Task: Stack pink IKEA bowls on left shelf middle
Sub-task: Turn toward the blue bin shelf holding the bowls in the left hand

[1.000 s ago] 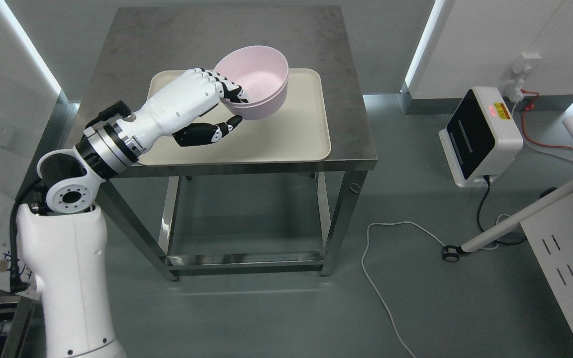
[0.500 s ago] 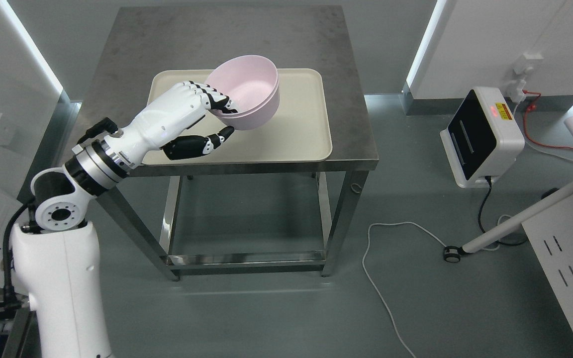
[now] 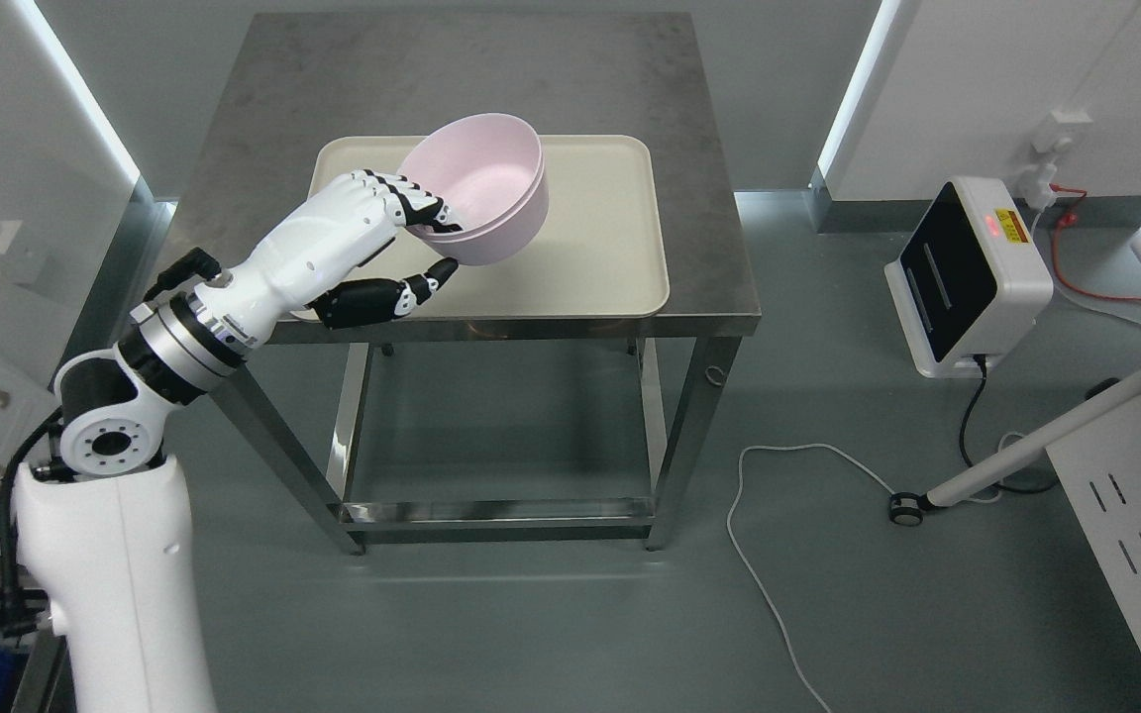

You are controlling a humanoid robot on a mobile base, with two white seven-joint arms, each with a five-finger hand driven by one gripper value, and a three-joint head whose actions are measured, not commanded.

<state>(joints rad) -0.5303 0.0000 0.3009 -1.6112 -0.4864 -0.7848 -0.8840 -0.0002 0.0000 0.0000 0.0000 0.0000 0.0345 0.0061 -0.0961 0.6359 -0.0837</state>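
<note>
Two pale pink bowls (image 3: 479, 188), nested one inside the other and tilted with their opening up and to the left, are held above the cream tray (image 3: 600, 248) on the steel table (image 3: 471, 69). Left hand (image 3: 358, 243) grips their near rim, fingers inside, dark thumb under. Right of the table stands a white device (image 3: 967, 272) with a yellow label, unreadable, and a white cable (image 3: 759, 515) trails on the floor.

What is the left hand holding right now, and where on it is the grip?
The left hand holds the pink bowls, nested together, by their near rim: fingers inside, thumb under the outer wall.
</note>
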